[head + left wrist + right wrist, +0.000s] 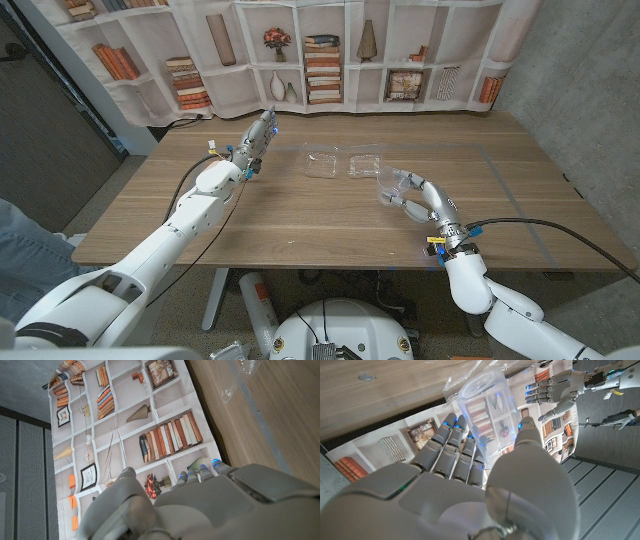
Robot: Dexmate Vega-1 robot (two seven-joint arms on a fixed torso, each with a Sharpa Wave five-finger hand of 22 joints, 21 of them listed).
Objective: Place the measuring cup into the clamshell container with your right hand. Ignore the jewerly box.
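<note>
Gripping the clear plastic measuring cup (pixel 487 407) between its fingers and thumb, the right hand (pixel 418 197) holds it above the wooden desk (pixel 300 225), near the open transparent plastic clamshell container (pixel 345 163). The left hand (pixel 257 140) is raised over the desk's far left part, fingers extended and apart, holding nothing.

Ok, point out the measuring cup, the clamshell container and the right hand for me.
measuring cup (pixel 487 407): right wrist view, on its clear side wall.
clamshell container (pixel 325 163): head view, on the left open half.
right hand (pixel 415 198): head view, on the back of the hand, which holds the cup.
</note>
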